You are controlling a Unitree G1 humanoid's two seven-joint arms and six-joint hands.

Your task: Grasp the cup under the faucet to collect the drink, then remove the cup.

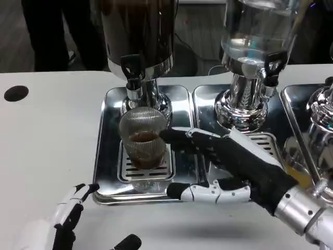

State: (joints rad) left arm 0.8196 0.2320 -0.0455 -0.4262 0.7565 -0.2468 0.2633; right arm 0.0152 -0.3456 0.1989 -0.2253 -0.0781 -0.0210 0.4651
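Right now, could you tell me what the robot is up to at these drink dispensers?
The right hand reaches to a ribbed clear cup on the drip tray below the dark dispenser's faucet. Its fingertips touch the cup's side, but a full grasp isn't clear. The cup already holds some brown drink. The left hand waits open near the table's front edge.

The cup (143,141) is clear with fine upright ribs, and the drink in it is dark brown. The dispenser (136,34) above it holds dark brown liquid, with a black tap (131,67) and shiny silver base. The next dispenser (255,31) is clear. The trays (106,156) are mirror silver on a white table (47,151). The right hand (229,166) is black and white.
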